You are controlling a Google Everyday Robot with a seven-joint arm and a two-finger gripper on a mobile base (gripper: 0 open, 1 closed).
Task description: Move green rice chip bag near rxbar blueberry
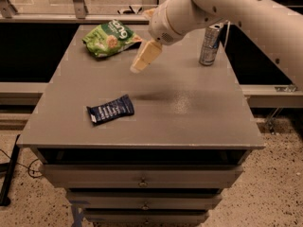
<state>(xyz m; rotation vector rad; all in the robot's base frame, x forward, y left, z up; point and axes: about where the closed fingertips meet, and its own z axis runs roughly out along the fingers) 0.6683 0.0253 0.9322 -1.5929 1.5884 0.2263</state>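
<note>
The green rice chip bag (112,38) lies at the far left of the grey table top (189,112). The rxbar blueberry (110,109), a dark navy wrapper with white text, lies near the table's front left. My gripper (144,58) hangs above the table just right of the bag, apart from it, with its cream fingers pointing down and to the left. It holds nothing that I can see.
A silver drink can (209,44) stands at the far right of the table, behind my arm (227,8). Drawers (142,178) sit under the table top. A railing and floor lie beyond the far edge.
</note>
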